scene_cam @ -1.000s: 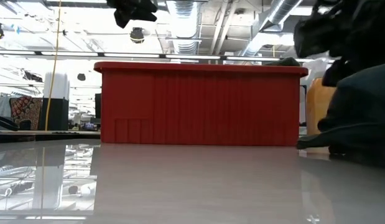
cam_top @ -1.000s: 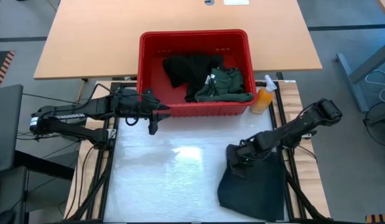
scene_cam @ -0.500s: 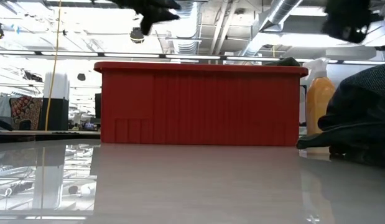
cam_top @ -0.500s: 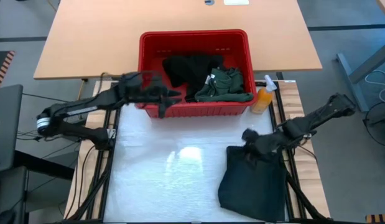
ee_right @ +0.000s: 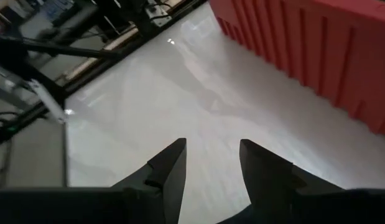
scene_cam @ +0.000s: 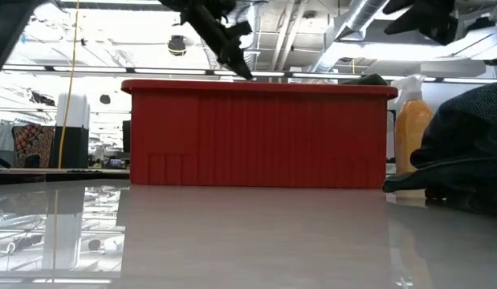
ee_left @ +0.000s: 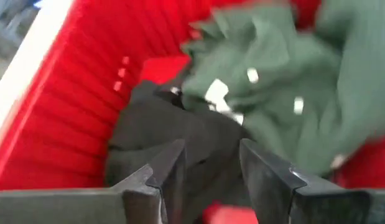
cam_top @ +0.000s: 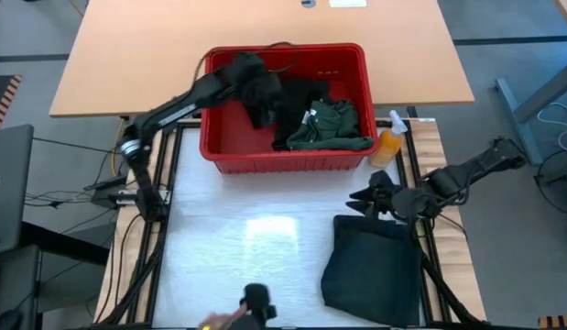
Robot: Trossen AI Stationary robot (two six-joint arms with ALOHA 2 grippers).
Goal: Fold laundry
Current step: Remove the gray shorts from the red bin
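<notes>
The laundry left in the red basket [cam_top: 219, 137] is a black garment [cam_top: 274, 101] and a green buttoned shirt [cam_top: 333, 124] heaped against it. My left gripper [ee_left: 211, 165] is open and reaches over the basket's far left part, its fingers just above the black garment [ee_left: 155, 130] and touching nothing. In the low view it [scene_cam: 232, 56] hangs above the basket's rim. A dark garment [cam_top: 370, 266] lies flat on the white table cover at the near right. My right gripper [cam_top: 364, 196] hovers open over that garment's far edge, nothing between its fingers [ee_right: 211, 162].
An orange spray bottle [cam_top: 386, 147] stands by the basket's right front corner. The white cover [cam_top: 256, 247] between the basket and the near edge lies bare. A small dark object [cam_top: 254, 301] shows at the near edge. A wooden table [cam_top: 155, 55] stands behind the basket.
My left gripper has swung from in front of the basket's left front corner toward the far edge and right, over the rim and above the black garment, rolling as it went. My right gripper has risen off the dark garment and tipped more level; the garment stays flat.
</notes>
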